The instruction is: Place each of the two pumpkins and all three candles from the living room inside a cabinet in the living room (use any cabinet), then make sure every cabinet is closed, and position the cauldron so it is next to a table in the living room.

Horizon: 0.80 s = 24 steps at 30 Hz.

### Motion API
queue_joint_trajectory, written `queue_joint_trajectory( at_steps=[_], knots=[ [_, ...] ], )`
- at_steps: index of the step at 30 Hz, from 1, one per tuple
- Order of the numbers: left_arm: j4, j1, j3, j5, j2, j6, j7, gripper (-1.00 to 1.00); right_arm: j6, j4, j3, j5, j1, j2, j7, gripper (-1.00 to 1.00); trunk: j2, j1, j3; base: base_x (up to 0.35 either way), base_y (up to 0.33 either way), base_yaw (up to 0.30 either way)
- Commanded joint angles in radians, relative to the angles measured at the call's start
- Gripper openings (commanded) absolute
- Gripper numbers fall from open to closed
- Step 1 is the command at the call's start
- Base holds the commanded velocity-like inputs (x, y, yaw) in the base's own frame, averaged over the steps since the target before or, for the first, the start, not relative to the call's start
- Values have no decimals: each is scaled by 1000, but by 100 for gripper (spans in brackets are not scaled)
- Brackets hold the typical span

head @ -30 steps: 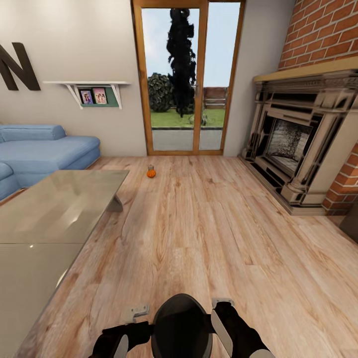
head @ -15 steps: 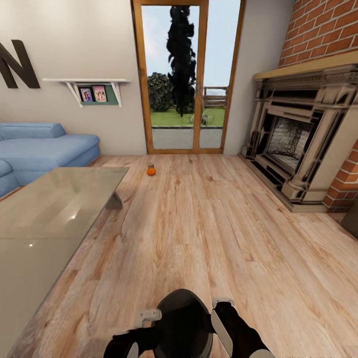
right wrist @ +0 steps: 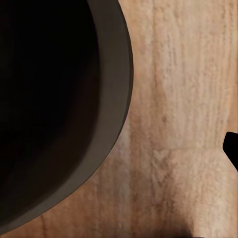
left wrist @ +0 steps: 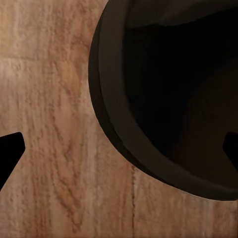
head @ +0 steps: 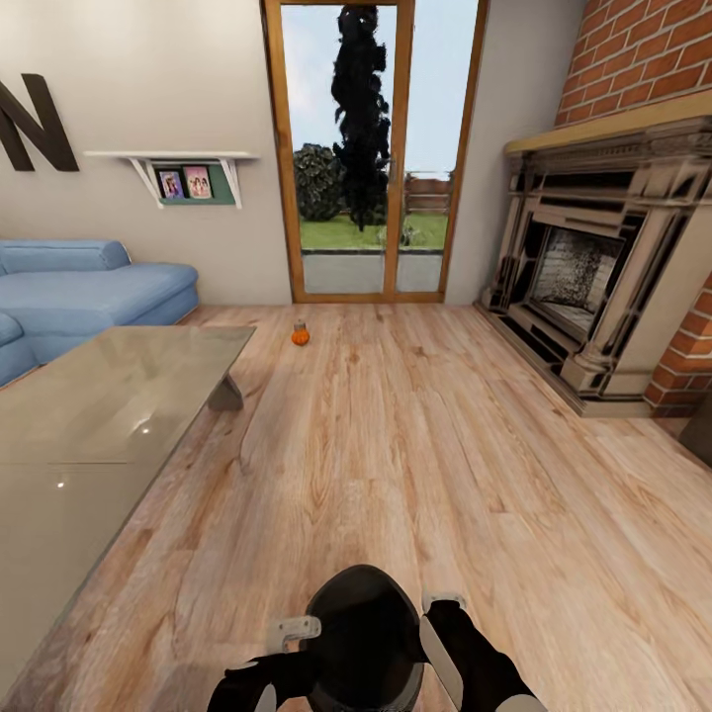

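The black cauldron (head: 362,641) sits low between my two arms above the wood floor. My left gripper (head: 293,631) is against its left side, and in the left wrist view its dark fingertips (left wrist: 10,151) stand wide apart and open, with the cauldron rim (left wrist: 116,134) between them. My right gripper (head: 442,601) is at the cauldron's right side; one fingertip (right wrist: 231,148) shows far out beside the rim (right wrist: 111,114), so it is open. One orange pumpkin (head: 301,335) lies on the floor near the glass door. The grey glossy table (head: 109,415) is at the left.
A blue sofa (head: 89,297) stands behind the table at the left. The stone and brick fireplace (head: 593,287) fills the right wall. A wooden-framed glass door (head: 361,158) is straight ahead, with a wide stretch of wood floor (head: 396,465) between.
My left gripper has swung in to the right, up against the cauldron's side. The whole view has crept slightly, so the camera moved a little.
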Motion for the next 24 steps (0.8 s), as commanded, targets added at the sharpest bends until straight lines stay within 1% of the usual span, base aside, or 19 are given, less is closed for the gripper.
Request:
queue_joint_trajectory(
  at_steps=[1,2,5,9,21,24],
  knots=[
    [0,0,0,0,0,-1,0,100,0,0,0,1,0,0,0,100,-7,4,-3,0,0,0],
    [0,0,0,0,0,-1,0,100,0,0,0,1,0,0,0,100,-14,8,-6,0,0,0],
    [0,0,0,0,0,-5,0,100,0,0,0,1,0,0,0,100,-14,8,-6,0,0,0],
    [0,0,0,1,0,-10,0,100,0,0,0,1,0,0,0,100,-42,23,-19,0,0,0],
    [0,0,0,2,0,-15,0,100,-1,0,0,1,0,0,0,100,-42,23,-19,0,0,0],
    [0,0,0,2,0,-14,0,100,-2,0,0,1,0,0,0,100,-42,23,-19,115,0,0]
  ],
)
